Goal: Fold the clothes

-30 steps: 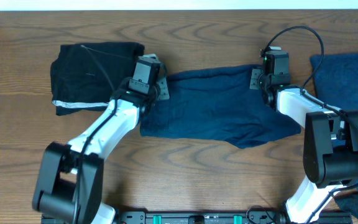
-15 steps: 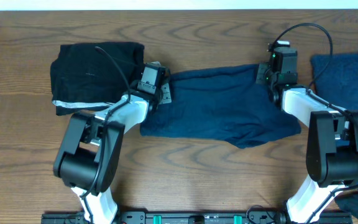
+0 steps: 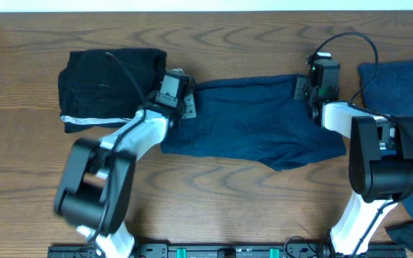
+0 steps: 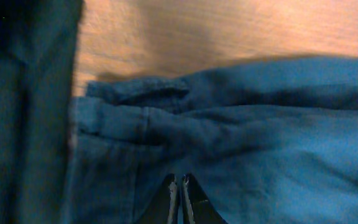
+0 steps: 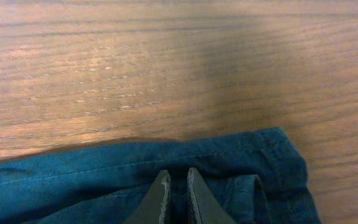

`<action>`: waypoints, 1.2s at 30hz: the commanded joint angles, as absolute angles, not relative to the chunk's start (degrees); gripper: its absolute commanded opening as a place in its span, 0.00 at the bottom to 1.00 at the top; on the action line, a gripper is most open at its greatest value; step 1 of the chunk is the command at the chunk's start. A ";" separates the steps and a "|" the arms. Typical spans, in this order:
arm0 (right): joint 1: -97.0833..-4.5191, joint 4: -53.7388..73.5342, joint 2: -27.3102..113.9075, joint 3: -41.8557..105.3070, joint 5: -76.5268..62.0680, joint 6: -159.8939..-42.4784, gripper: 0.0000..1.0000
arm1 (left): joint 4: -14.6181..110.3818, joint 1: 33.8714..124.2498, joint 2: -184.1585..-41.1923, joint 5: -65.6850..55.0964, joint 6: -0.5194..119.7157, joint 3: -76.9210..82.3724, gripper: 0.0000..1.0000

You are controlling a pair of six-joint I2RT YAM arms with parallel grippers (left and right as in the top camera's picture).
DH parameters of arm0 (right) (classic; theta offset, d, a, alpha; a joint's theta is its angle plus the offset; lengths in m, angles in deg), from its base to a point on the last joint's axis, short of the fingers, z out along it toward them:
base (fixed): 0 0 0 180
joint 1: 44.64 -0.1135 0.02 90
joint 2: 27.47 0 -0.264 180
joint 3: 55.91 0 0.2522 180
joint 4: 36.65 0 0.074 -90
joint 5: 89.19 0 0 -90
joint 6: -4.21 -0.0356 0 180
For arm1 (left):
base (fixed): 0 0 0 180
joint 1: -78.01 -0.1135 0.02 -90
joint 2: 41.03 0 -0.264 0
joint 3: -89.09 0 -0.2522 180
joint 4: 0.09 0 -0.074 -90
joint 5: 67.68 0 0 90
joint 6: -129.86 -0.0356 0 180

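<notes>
The shorts lie spread flat across the middle of the table, waistband toward the far edge as I see it from overhead. My left gripper sits at the shorts' far left corner. Its wrist view shows the jaws pressed together right down on the navy cloth, just short of a bunched fold; I cannot tell whether any cloth is caught between them. My right gripper is at the shorts' far right corner, with its tips on the stitched hem. The jaws are almost together with only a slim gap, and I cannot tell if they have pinched the fabric. Just off the shorts' left end lies the black piece, folded, its white strip along the near edge. Off the shorts' right end, apart from them, lies another navy piece.
</notes>
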State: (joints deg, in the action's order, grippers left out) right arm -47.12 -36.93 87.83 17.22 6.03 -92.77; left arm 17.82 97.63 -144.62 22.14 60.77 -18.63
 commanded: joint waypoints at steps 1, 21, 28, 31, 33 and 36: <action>-46.97 -35.09 79.72 17.49 2.60 -91.90 0.09 | 20.42 97.61 -135.02 18.35 60.05 -18.13 0.06; -61.13 -7.23 70.59 17.16 -26.32 -107.37 0.01 | 31.83 99.33 -136.51 1.63 62.47 -18.15 0.06; -64.45 -14.02 82.78 17.16 -22.80 -108.57 0.01 | 34.67 99.35 -139.16 -4.07 62.45 -18.21 0.06; -64.45 -16.65 87.88 17.16 -22.61 -110.74 0.01 | 34.54 99.38 -139.81 -4.03 62.45 -18.85 0.06; -64.43 -18.26 90.67 17.16 -23.39 -111.55 0.01 | 34.34 99.35 -140.23 -4.00 62.43 -19.33 0.06; -64.23 -20.28 91.72 17.29 -27.52 -111.50 0.01 | 34.01 99.35 -141.01 -3.79 62.43 -19.94 0.06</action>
State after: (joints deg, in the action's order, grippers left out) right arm -63.95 -20.60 87.57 18.21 -27.15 -110.21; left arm 34.06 99.35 -139.46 -3.06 62.34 -18.87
